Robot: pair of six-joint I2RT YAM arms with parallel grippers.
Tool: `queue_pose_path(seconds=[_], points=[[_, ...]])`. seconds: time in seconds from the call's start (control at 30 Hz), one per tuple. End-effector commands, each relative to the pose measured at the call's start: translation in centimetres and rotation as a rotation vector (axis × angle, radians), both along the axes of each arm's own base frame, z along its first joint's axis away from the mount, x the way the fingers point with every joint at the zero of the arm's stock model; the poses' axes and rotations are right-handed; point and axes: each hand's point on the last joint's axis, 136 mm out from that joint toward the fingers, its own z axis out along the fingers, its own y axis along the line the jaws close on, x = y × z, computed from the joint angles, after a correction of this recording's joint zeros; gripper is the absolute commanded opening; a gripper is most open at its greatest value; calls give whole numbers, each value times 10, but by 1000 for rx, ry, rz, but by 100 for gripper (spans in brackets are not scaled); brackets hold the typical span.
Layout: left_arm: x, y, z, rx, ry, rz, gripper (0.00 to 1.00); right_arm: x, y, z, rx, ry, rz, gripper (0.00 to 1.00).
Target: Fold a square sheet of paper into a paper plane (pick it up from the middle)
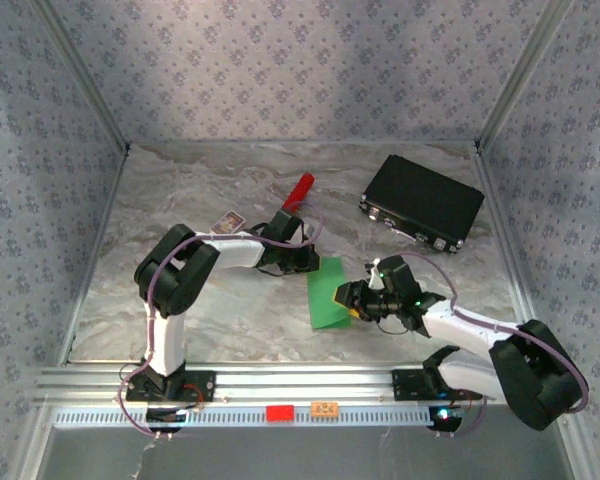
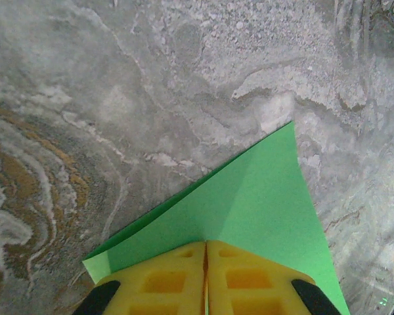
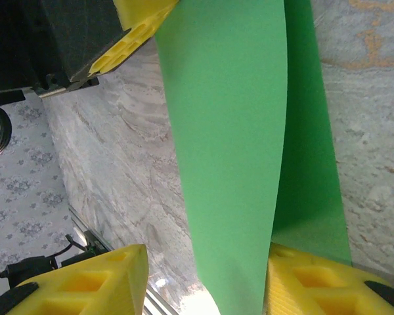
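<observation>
Left wrist — left pincer (image 2: 205,275) pinches green sheet (image 2: 262,203); right pincer (image 3: 203,272) gapes.

Green paper (image 1: 328,295), grey marbled table (image 1: 200,190) (red cylinder (image 1: 300,189), black case (image 1: 422,200)).

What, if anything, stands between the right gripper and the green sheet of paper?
Nothing visible does. The green sheet runs between the right gripper's open fingers. The left gripper is shut on another part of the sheet. The red cylinder and black case lie farther back on the table.
</observation>
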Motion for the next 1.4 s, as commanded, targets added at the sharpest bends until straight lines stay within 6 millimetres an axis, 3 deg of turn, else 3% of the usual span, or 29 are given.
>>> queue_pose_path(seconds=[0.0,0.67,0.87,0.97,1.17,1.37], points=[[-17,12,-21,76,71,-12,9,3,3,4,20,-6,11,48],[-15,5,-16,53,59,-42,10,16,1,-13,49,46,49,28],[-12,-1,-1,21,39,-60,13,17,-4,-22,33,68,45,14],[-9,-4,16,0,12,-65,20,19,-4,-25,27,77,31,9],[-7,0,63,-41,-82,-48,49,32,1,-19,30,63,-59,9],[-11,23,85,-20,-173,2,60,45,14,-14,47,60,-171,9]])
